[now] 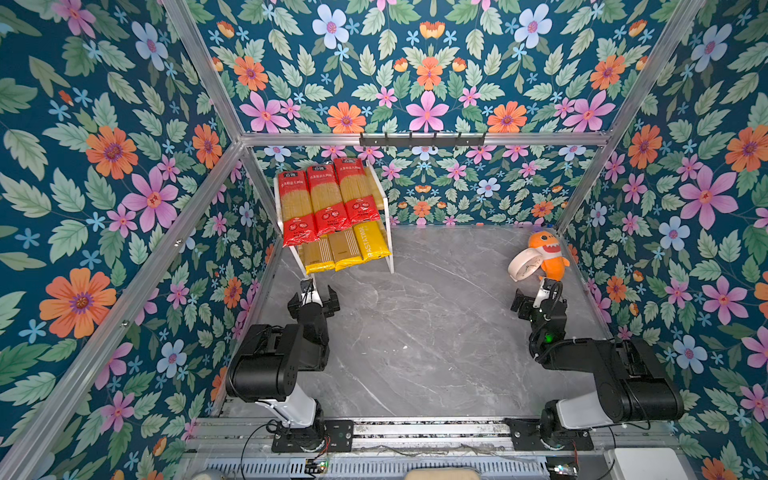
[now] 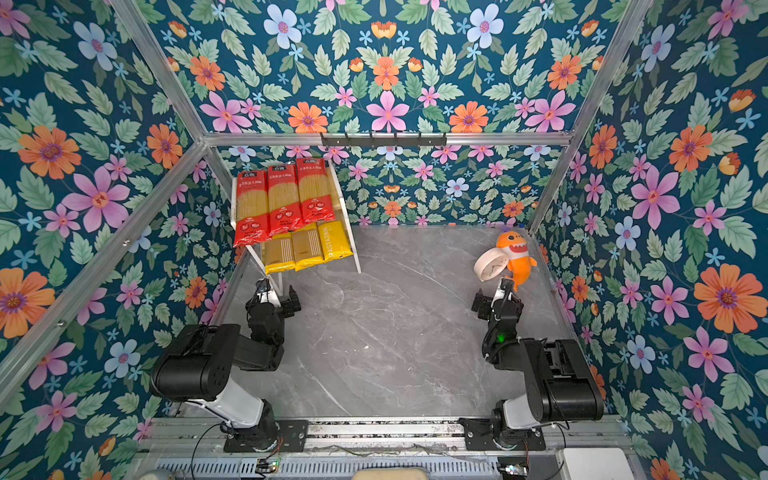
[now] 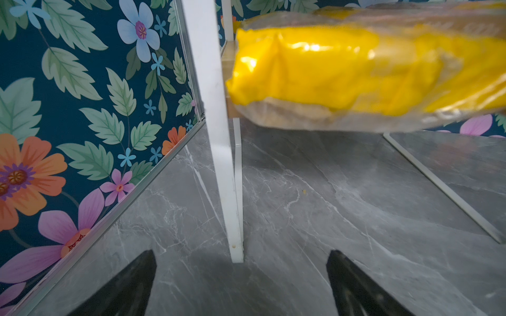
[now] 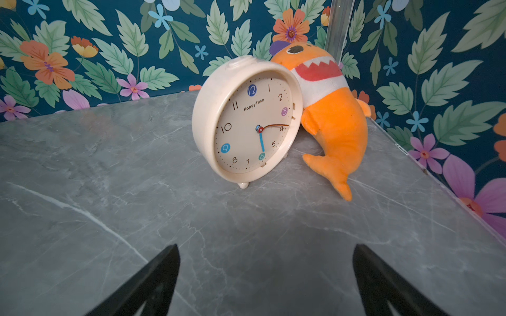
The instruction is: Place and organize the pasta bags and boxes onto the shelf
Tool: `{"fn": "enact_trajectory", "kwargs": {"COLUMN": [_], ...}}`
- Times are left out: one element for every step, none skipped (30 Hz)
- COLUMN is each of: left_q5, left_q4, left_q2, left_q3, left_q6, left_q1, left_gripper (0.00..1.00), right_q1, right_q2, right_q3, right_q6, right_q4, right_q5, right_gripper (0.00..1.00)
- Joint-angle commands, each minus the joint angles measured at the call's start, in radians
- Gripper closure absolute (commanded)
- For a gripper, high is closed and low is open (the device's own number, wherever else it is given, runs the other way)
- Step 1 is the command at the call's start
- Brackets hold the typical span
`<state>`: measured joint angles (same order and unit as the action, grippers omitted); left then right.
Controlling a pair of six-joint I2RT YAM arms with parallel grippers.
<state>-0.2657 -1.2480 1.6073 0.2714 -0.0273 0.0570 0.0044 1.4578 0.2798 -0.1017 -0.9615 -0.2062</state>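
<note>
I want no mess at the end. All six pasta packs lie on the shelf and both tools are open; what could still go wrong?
The red packs jut past the upper front edge of the shelf; a nudge may slide them off.
The left tool sits close to the front leg and may bump it.
The right tool faces the clock; contact may tip it.

three red packs (image 1: 326, 199), three yellow packs (image 1: 345, 249), one shelf (image 3: 220, 136)

Your packs (image 3: 328, 68) wear glossy, crinkled plastic. The rack (image 3: 224, 177) frame is smooth white paint. The table (image 1: 436, 332) looks like matt marble, the shark (image 4: 336, 123) plush.
</note>
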Motion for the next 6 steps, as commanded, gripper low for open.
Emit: {"fn": "enact_trajectory", "kwargs": {"left_q5": [-0.02, -0.02, -0.02, -0.019, -0.016, -0.016], "left_q4": [-0.022, -0.023, -0.023, -0.023, -0.021, -0.022], "left_q2": [0.003, 0.003, 0.002, 0.002, 0.0, 0.0], "left_q3": [-0.003, -0.001, -0.003, -0.003, -0.003, -0.003], "left_q6": [0.015, 0.015, 0.014, 0.013, 0.012, 0.012], "left_q1": [0.013, 0.014, 0.014, 0.012, 0.012, 0.012], "left_gripper": [0.0, 0.0, 0.0, 0.0, 0.0, 0.0], "right_q1": [0.001, 0.001, 0.0, 0.001, 0.001, 0.0], "right_q2": [0.003, 0.002, 0.003, 0.003, 0.003, 0.003], "right_q3": [0.005, 0.005, 0.005, 0.005, 0.005, 0.004], "right_q6": [0.019, 0.019, 0.019, 0.019, 0.019, 0.019], "right_q4": [-0.01, -0.01, -0.01, -0.01, -0.01, -0.008], "right_q5": [-0.011, -0.012, -0.011, -0.011, -0.011, -0.011], "right_gripper": [0.01, 0.01, 0.01, 0.01, 0.01, 0.01]}}
